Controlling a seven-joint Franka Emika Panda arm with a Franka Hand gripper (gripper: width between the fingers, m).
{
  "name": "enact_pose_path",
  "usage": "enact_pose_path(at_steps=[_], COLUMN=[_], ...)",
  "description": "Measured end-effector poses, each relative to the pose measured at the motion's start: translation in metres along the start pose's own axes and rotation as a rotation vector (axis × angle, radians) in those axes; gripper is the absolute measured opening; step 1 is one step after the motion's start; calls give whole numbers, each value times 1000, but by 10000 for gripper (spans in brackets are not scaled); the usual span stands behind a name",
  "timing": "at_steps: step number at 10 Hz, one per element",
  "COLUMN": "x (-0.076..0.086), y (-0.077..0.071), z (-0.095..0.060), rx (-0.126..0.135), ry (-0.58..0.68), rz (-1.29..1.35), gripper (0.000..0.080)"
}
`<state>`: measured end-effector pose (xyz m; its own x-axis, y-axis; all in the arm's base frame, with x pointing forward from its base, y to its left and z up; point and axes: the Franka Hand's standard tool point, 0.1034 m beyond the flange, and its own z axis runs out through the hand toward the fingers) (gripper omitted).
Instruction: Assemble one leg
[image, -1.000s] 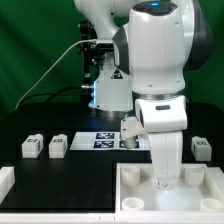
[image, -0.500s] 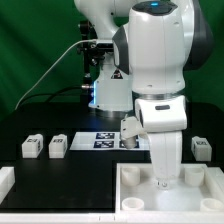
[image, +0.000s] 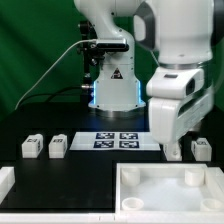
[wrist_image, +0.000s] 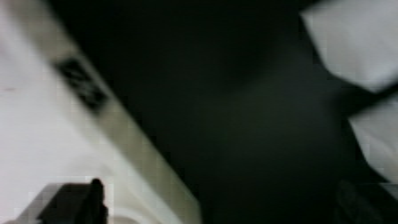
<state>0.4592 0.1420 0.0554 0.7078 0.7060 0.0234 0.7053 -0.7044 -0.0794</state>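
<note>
Pincer: your pincer hangs above the table at the exterior view's right. In the wrist view its fingers stand apart with dark table and a white edge between them, so it carries nothing (that view is blurred, so treat this as a fair reading, not a sure one).
Leg: a short white leg stands on the table just beside the pincer, toward the exterior view's right.
Left pieces: two similar white left pieces sit side by side at the exterior view's left, well apart from the pincer.
Tray-like part: the white tray-like part with a raised rim lies in the foreground. Two stubs rise near its far corners, and you cannot tell from here whether they are sockets.
Marker board: the marker board lies flat between the left pieces and the pincer.
Handling: the leg looks like rigid moulded plastic, light and smooth. Expect no give under the jaws, and expect it to topple or slide at a glancing touch.
Hold: close squarely across its body about halfway up. Keep whichever end mates with the tray-like part free (which end that is cannot be seen here).
Risk: a grip too high or off-centre may let so smooth a piece twist as you lift.
</note>
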Motion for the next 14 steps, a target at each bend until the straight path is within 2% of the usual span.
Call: enact_pose_path(at_steps=[1,2,4,5,7,8,10,11,13,14], x=[5,3,4,5,10,10,5,-1,-3,-12], y=[-9,-6,-9,-21,-47,-51,-46,-49,-55,-61], z=[1,1,2,6,9,12,14,14,18,20], rx=[2,7,17,33,50,50,54,71,127,157], ry=[1,3,3,-17,-58,-63,-76,-160,-350,-469], rz=[85,142,312,502,736,729,672,662,725,721], gripper=[649,649,649,649,649,649,649,649,649,649])
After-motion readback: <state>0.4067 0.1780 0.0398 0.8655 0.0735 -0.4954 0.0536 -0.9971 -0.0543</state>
